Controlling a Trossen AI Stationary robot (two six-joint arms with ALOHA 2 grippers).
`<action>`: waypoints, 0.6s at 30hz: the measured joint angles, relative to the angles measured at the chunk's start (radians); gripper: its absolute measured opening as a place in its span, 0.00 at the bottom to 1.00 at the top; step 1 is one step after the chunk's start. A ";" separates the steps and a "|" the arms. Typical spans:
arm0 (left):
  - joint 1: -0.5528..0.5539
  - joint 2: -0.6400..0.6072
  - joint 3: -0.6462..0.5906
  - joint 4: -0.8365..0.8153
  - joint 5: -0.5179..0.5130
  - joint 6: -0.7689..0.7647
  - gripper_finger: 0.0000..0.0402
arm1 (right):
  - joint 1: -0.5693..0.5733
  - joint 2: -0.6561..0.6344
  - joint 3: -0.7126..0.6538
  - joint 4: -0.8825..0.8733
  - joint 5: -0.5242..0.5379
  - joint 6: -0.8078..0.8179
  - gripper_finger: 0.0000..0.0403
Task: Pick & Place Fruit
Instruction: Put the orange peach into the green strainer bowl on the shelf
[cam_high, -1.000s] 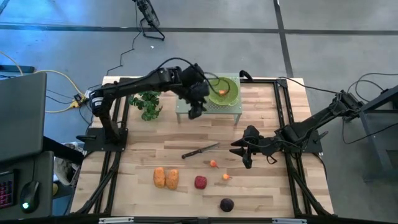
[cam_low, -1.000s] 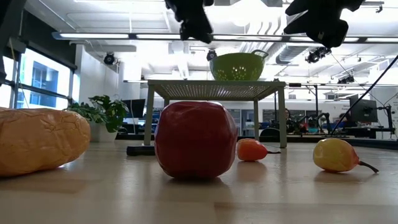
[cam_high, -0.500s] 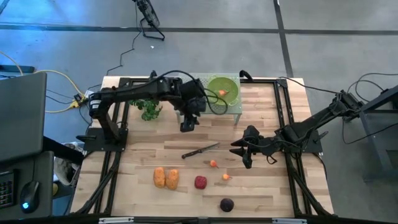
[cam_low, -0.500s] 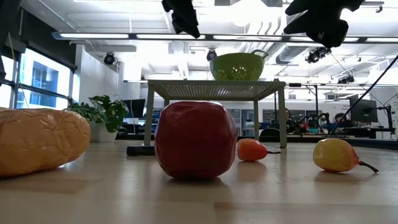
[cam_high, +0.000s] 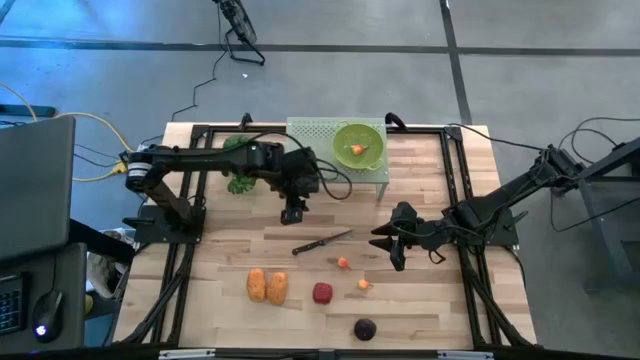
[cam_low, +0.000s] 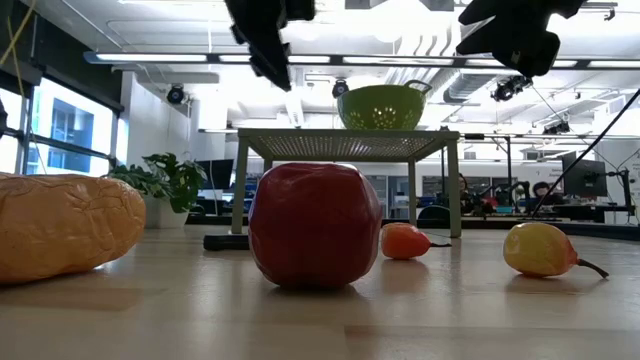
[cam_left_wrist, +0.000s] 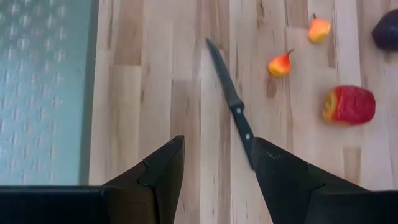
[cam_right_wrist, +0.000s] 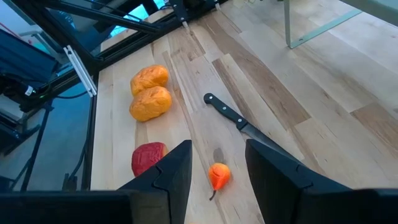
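Two orange oblong pieces (cam_high: 267, 286), a red apple-like piece (cam_high: 322, 292), a dark purple round piece (cam_high: 365, 329) and two tiny orange-red pieces (cam_high: 344, 264) (cam_high: 363, 284) lie on the wooden table. Another tiny orange-red piece (cam_high: 357, 150) lies in the green colander (cam_high: 372, 138) on the mesh stand (cam_high: 310, 130). My left gripper (cam_high: 293, 212) is open and empty, above the table between the stand and the knife (cam_high: 322, 242). My right gripper (cam_high: 392, 248) is open and empty, raised right of the tiny pieces; one tiny piece (cam_right_wrist: 217, 175) shows between its fingers, below them.
A slim dark knife (cam_left_wrist: 231, 102) lies slantwise mid-table. A leafy green bunch (cam_high: 238, 182) sits at the far left, partly under my left arm. The stand's legs (cam_low: 240, 185) rest on the table's far part. Black frame rails (cam_high: 470, 290) run along both sides.
My left gripper has gone from beside the colander over the stand toward the table's near and left side, and now hangs over bare wood in front of the stand. The fruit and my right arm have kept still.
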 joint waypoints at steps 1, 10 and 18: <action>0.000 -0.018 -0.025 0.016 -0.001 -0.011 0.46 | 0.000 0.000 0.000 0.000 0.000 0.000 0.36; 0.000 -0.182 -0.248 0.178 -0.001 -0.100 0.46 | 0.000 0.000 0.000 0.023 0.000 0.000 0.36; -0.048 -0.311 -0.431 0.303 -0.020 -0.174 0.46 | 0.000 0.000 0.000 0.030 -0.003 0.000 0.36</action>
